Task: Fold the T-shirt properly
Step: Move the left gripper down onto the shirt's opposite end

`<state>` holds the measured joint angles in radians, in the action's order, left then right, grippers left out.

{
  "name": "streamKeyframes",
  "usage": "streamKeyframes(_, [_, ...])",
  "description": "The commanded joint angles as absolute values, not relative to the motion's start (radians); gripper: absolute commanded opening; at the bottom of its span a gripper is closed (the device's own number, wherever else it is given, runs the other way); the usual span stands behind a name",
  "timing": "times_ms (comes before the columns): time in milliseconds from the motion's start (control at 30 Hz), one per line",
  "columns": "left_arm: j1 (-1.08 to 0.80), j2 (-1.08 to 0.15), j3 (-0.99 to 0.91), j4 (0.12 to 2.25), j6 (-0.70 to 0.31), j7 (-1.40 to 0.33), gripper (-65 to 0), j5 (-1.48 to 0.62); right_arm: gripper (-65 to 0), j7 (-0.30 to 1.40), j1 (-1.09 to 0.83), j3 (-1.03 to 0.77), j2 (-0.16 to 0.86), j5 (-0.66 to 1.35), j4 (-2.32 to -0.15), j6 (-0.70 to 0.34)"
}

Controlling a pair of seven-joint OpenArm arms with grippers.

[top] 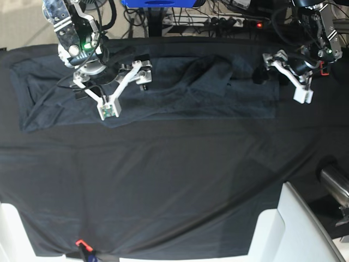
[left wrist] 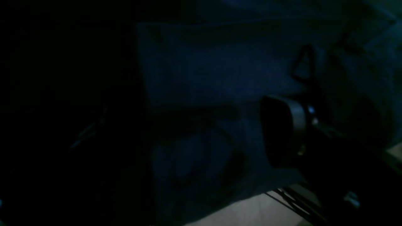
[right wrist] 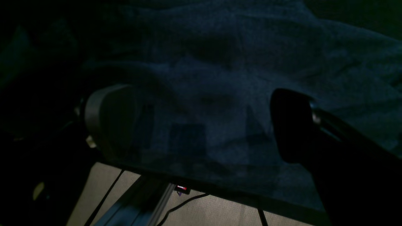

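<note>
The base view looks steeply down from high above onto the black-cloth-covered bench point(top: 163, 191), taking in both arms. Each wrist view sits close behind its own gripper, facing forward past the fingers: the left gripper point(left wrist: 201, 131) and the right gripper point(right wrist: 201, 125). Both show, very near and dim, the dark slate-grey knit T-shirt point(top: 180, 98) point(left wrist: 220, 69) point(right wrist: 220, 62) beneath the gripper, which the base view shares.

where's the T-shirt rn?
Base view: the T-shirt lies spread in a wide band along the far edge of the black table cloth, spanning between both open grippers.
</note>
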<state>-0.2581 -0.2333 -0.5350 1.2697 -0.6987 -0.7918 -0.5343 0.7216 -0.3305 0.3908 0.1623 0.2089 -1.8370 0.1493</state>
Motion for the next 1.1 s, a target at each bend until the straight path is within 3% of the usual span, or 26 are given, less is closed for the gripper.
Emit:
streamKeyframes(0, [-0.268,-0.228,-0.519,1.262,-0.698,-0.845,-7.1,-0.51,0.0,0.704,-0.328,0.39,0.163,0.209,-1.854,0.148])
streamKeyframes(200, [-0.268,-0.223,-0.513,1.253,-0.698,-0.845,-7.4,-0.504,0.0,0.704,-0.328,0.39,0.163,0.209,-1.854,0.148])
streamKeyframes(267, [-0.266,-0.213,-0.513,1.234,-0.698,-0.845,-11.5,-0.503,0.0,0.704,-0.328,0.39,0.163,0.209,-1.854,0.148])
streamKeyframes(300, [-0.265,-0.213,-0.515,1.222,-0.698,-0.843,-15.6,-0.503,0.0,0.704,-0.328,0.39,0.163,0.209,-1.854,0.148])
streamKeyframes(500, [-0.216,-0.214,-0.526,1.141,-0.698,-0.839,-55.1,-0.503,0.0,0.705,-0.328,0.39,0.163,0.209,-1.853,0.148])
streamKeyframes(567, [-0.202,-0.214,-0.526,1.136,-0.698,-0.811,-65.0,-0.503,0.0,0.704,-0.337,0.39,0.165,0.209,-1.853,0.148])
streamKeyframes(1067, [-0.197,-0.36,-0.624,1.214,-0.698,-0.788,-65.0,-0.503,0.0,0.7,-0.351,0.386,0.166,0.209,-1.851,0.148])
